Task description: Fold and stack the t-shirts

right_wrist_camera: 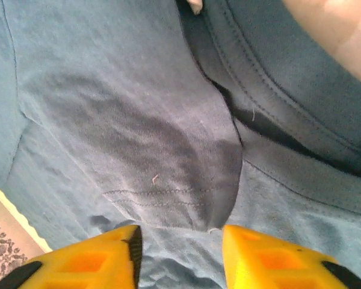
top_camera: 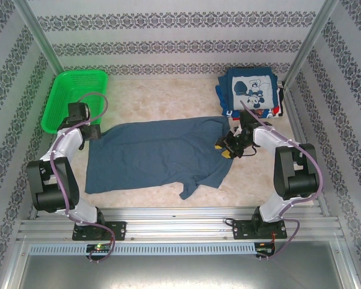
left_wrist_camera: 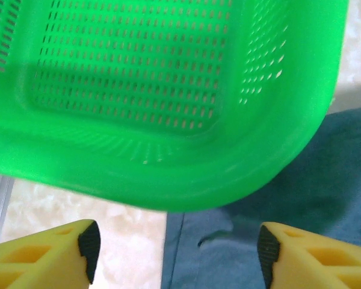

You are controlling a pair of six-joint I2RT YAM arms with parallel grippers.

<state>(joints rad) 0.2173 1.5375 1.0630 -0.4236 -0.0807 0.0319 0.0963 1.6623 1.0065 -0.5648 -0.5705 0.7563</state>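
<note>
Spread flat mid-table [top_camera: 162, 99]: plain slate-blue short-sleeved cloth t-shirt [top_camera: 159, 153], left edge under the left gripper [top_camera: 91, 132], collar end under the right gripper [top_camera: 224, 147]. From the left wrist: yellow fingers [left_wrist_camera: 42, 259] wide apart, nothing between, blue cloth below, green plastic mesh basket [left_wrist_camera: 168, 180] just ahead. From the right wrist: jaws parted over a rumpled fold beside the collar, clamping nothing. Seen from overhead: folded navy mouse-print shirts [top_camera: 249, 90] stacked far right.

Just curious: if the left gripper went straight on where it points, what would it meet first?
Probably the edge of the blue t-shirt under the open left gripper, though the rim of the green basket lies just beyond; depth is unclear.
</note>
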